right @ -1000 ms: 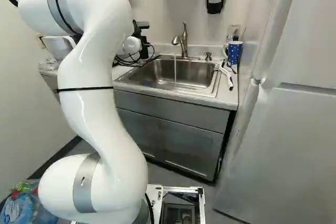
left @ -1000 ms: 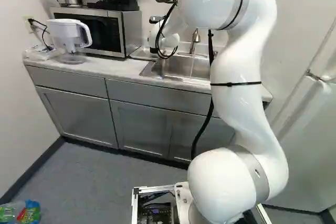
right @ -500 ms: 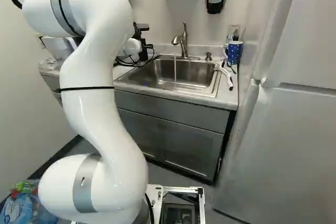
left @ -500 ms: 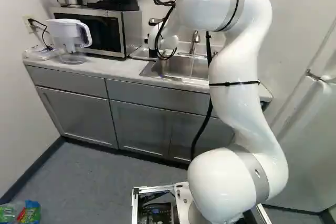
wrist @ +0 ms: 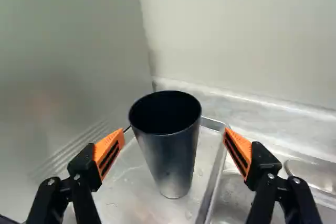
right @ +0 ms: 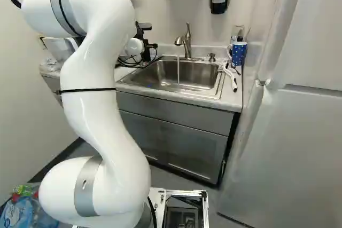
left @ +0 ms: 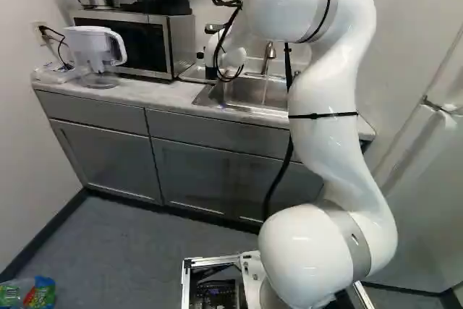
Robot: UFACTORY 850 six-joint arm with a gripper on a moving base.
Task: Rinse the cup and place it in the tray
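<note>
In the right base view my gripper (right: 145,42) shows partly, beyond the arm at the sink's left end. The wrist view has the gripper (wrist: 174,140) open, its orange pads (wrist: 109,153) to either side of the dark metal cup (wrist: 175,163), with a gap on each side. Upright and mouth up, the cup stands in the shallow metal tray (wrist: 211,184). I cannot make the cup out in the base views.
A thin water stream (right: 178,70) runs from the faucet (right: 187,41) into the sink (right: 152,73). Left of the tray stands the microwave (left: 130,41), with a white pitcher (left: 90,48) beside it. A blue dotted mug (right: 239,53) stands right of the sink.
Over the last second the arm's upper part has shifted slightly left in the left base view, and the gripper has moved a little by the sink's left end. The base has stayed put.
</note>
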